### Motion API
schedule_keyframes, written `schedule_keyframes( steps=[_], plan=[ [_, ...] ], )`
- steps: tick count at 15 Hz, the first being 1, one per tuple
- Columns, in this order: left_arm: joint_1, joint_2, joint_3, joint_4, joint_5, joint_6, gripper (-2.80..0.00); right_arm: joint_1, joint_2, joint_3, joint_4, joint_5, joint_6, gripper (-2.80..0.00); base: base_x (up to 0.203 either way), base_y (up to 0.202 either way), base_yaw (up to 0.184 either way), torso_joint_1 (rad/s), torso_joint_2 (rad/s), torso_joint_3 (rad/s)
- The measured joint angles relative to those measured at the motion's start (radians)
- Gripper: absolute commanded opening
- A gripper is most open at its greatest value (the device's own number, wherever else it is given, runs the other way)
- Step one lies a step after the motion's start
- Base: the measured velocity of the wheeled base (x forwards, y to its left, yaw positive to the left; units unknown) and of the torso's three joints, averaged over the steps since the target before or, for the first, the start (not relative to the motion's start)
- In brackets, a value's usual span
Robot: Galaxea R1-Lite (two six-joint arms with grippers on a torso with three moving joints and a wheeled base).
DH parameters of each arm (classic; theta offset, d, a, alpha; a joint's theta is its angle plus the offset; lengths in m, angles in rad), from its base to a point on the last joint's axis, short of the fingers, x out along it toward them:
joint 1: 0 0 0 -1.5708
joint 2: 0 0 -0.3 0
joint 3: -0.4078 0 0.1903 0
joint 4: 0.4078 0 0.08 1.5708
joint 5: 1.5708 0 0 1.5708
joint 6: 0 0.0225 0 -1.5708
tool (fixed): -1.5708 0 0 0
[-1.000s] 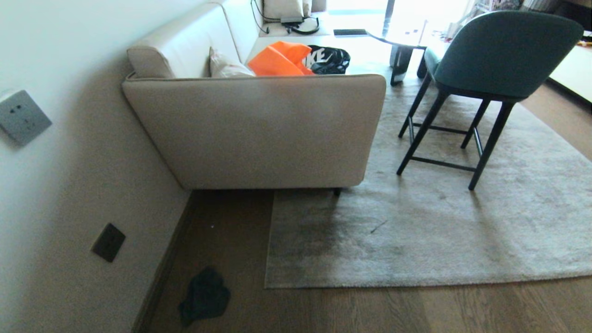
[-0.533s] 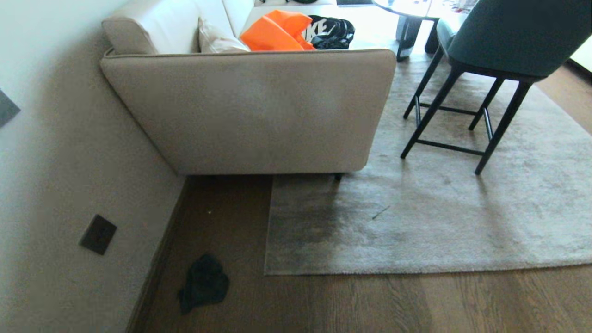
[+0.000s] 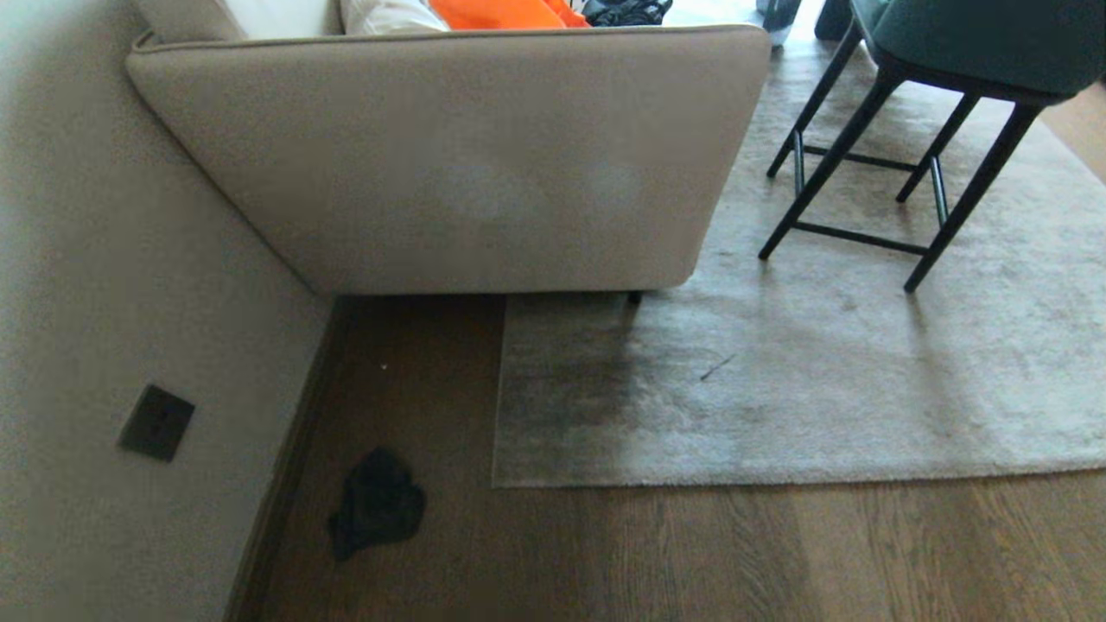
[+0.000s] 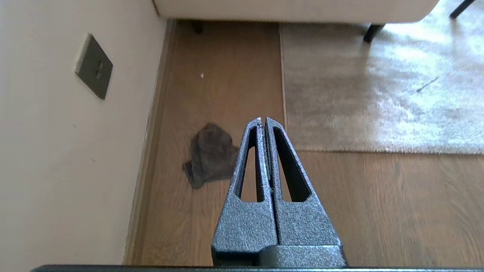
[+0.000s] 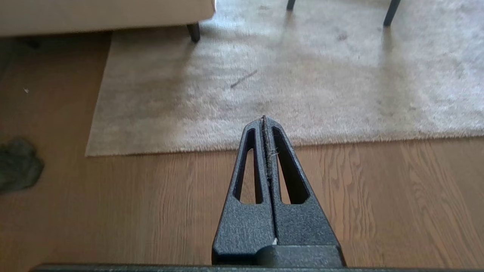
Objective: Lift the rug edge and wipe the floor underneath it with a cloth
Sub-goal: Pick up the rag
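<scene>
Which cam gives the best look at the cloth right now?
Left wrist view: the cloth lies whole on the floor near the wall, large and lit. Head view shows it whole but dark. Right wrist view catches only part at the frame edge.

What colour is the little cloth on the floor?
Dark grey cloth, clearest in the left wrist view.

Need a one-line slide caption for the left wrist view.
Left gripper shut above the floor; the cloth lies crumpled near the wall, apart from the flat rug edge.
</scene>
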State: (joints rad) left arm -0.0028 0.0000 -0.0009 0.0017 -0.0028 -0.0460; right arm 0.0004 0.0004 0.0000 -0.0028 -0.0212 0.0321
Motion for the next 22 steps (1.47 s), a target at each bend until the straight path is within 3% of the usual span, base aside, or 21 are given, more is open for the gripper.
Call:
schedule_keyframes(
  steps=[22],
  plan=[
    [0.000,0.000,0.000,0.001,0.000,0.005,-2.80,0.000,0.000,0.000,0.000,0.000,0.000,-2.80,0.000,0.000,0.000,0.002,0.00,-0.196]
  ],
)
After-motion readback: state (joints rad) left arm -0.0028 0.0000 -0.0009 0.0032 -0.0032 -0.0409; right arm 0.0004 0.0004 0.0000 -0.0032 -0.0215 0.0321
